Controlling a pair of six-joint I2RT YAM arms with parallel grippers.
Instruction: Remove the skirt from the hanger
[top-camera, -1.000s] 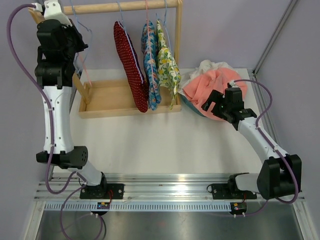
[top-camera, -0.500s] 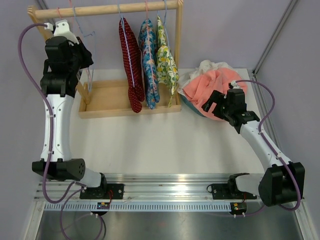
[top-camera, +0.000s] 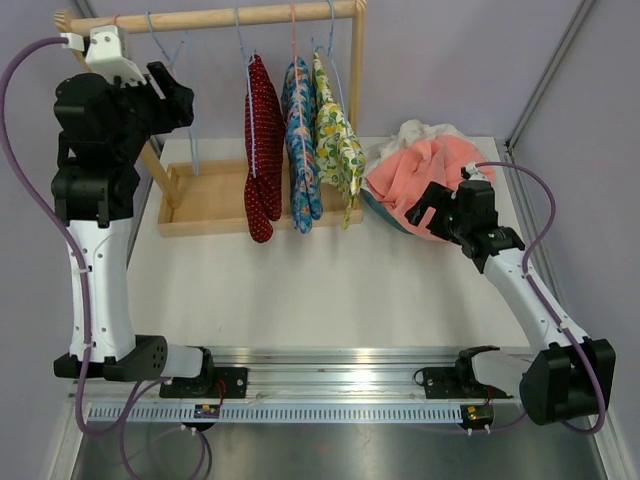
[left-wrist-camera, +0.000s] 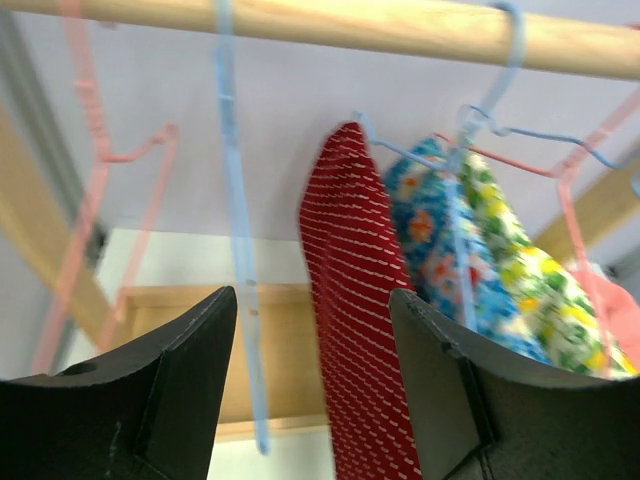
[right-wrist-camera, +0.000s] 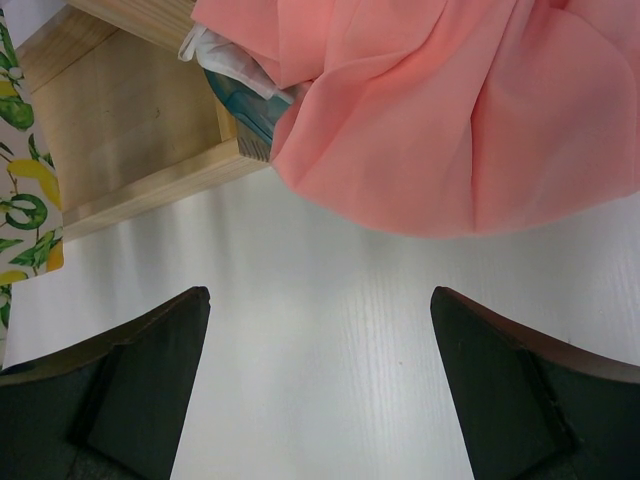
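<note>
Top external view: the red dotted skirt (top-camera: 260, 150) hangs limp from the round wooden rail (top-camera: 200, 17), upper middle. Facing it, the left gripper (left-wrist-camera: 312, 300) sits wide apart. The right gripper (right-wrist-camera: 320, 300) is spread too, beside crumpled pink cloth (right-wrist-camera: 450, 110).

Round pale wooden rail (left-wrist-camera: 300, 25): bare wood, smooth, matt, faint grain.
Red white-dotted cloth skirt (left-wrist-camera: 355, 290): woven fabric, matt, fine texture.
Thin light-blue hanger (left-wrist-camera: 237, 250): smooth, slight gloss; plastic or coated wire, cannot tell.
Salmon-pink cloth heap (right-wrist-camera: 450, 110): thin, soft, matt, loose folds.
Pale wooden tray (right-wrist-camera: 130, 110): unvarnished look, visible grain.
White table top (right-wrist-camera: 330, 350): smooth, faint grain pattern, soft sheen.
Silver metal base rail (top-camera: 330, 360): brushed, dull shine.
</note>
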